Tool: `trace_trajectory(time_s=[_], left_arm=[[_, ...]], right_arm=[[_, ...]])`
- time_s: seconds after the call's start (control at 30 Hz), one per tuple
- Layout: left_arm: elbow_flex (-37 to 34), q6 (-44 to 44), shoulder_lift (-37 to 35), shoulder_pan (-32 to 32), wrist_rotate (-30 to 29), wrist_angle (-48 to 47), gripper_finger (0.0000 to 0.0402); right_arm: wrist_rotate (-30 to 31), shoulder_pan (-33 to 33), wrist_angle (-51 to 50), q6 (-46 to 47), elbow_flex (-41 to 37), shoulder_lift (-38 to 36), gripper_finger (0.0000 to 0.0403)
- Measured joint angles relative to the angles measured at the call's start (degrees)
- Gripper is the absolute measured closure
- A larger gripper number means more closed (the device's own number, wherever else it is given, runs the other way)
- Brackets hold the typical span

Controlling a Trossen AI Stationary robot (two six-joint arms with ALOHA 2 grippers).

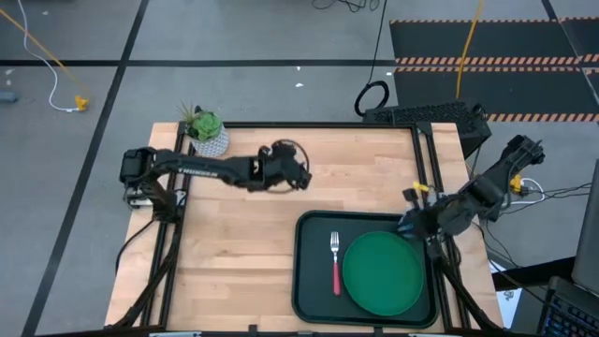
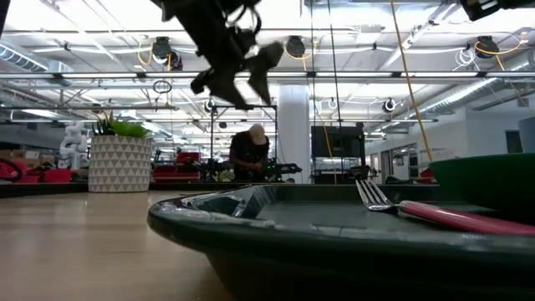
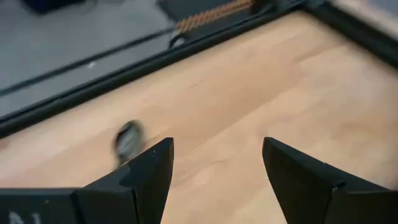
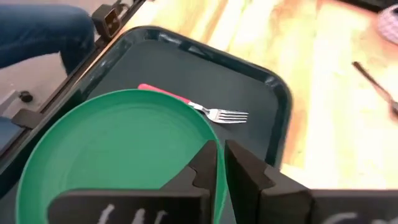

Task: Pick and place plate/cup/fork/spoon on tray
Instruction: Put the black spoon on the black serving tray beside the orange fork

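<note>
Left gripper point(image 3: 214, 168), fingers apart, above bare worktop point(image 1: 243, 243) beyond the tray point(image 1: 314, 281) holding plate point(image 1: 382, 271) and fork point(image 1: 335, 262); off to one side of the nearby spoon point(image 3: 127, 138); right gripper point(image 4: 219, 165) fingers together.

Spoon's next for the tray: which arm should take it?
Left. The left pincer, open, hovers over the table beside the spoon; the right pincer is over the plate on the tray, farther off.

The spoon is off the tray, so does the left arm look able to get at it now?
Probably yes: the left gripper hangs open over bare table, the spoon lying close beside it, nothing between.
</note>
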Motion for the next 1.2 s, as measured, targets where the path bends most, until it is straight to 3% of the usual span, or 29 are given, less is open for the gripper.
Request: trace_trajectory(time_s=[0.27,0.4,0.67,0.83,1.2], left_arm=[[0.0,5.5,2.4,7.6,6.6,-6.4,0.0156],[0.0,7.9,4.0,11.5,13.9,-9.2,0.0154],[0.0,17.7,9.1,18.2,22.4,-10.5,0.0116],[0.0,21.1,11.8,20.7,22.4,-12.4,0.0102],[0.0,25.4,13.4,22.9,20.6,-10.7,0.0116]], right_arm=[[0.4,0.0,-2.8,-0.7,0.0,-3.8,0.0381],[0.3,0.0,-2.7,-2.9,0.0,-3.8,0.0381],[0.3,0.0,-2.6,-6.9,0.0,-3.6,0.0381],[0.3,0.0,-2.9,-7.3,0.0,-3.6,0.0381],[0.3,0.0,-3.0,-6.7,0.0,-3.5,0.0381]])
